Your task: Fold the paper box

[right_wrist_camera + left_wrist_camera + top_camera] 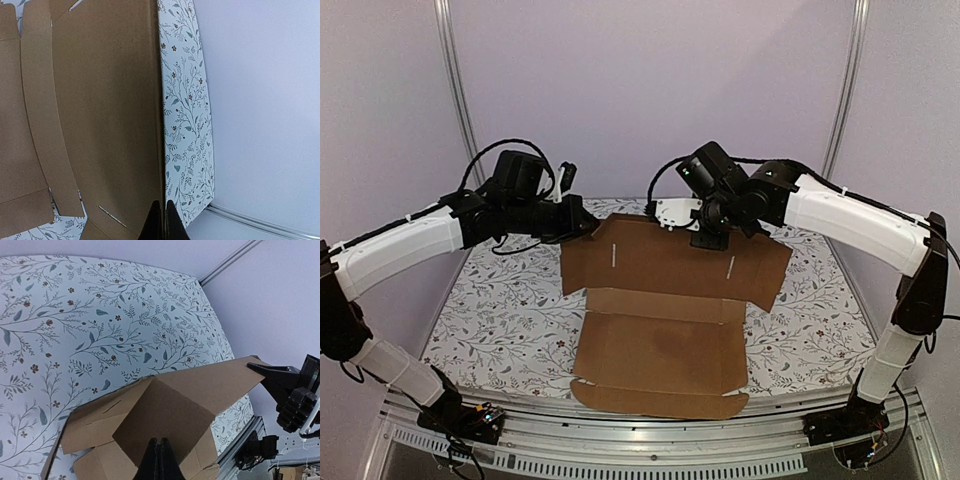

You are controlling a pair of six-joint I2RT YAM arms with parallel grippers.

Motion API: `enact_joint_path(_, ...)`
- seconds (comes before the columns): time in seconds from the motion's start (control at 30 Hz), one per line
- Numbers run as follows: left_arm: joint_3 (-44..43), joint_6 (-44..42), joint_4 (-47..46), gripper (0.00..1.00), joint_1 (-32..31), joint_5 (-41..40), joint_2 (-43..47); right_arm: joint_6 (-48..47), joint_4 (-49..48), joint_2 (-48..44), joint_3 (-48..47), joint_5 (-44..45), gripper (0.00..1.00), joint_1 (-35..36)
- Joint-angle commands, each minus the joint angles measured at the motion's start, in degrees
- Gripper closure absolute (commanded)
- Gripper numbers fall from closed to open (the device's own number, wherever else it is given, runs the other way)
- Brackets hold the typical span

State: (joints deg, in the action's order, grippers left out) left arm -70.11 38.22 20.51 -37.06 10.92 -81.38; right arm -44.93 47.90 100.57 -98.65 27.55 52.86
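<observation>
Nearest the overhead lens, the front flap of the paper box [660, 350] lies flat, with the base panel behind it and the rear panel standing raised at the box's far side. My left gripper [586, 228] is shut and pushing against the side flap at that panel's left end. My right gripper [712, 238] is clamped on the panel's far edge, further right. The panel's long axis runs between them; I'd push the left side flap inward with my left gripper while my right holds the panel still.
</observation>
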Motion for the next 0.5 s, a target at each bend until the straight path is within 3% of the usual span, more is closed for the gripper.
enact_joint_path(0.0, -1.46, -0.22, 0.39, 1.00, -1.70, -0.08, -0.98, 2.75, -2.17, -1.61, -0.43, 0.71, 1.00, 0.40)
enact_joint_path(0.47, -3.51, 1.78, -3.63, 1.00, -2.98, -0.24, -6.24, 6.97, -1.74, -2.31, 0.44, -3.31, 1.00, 1.71)
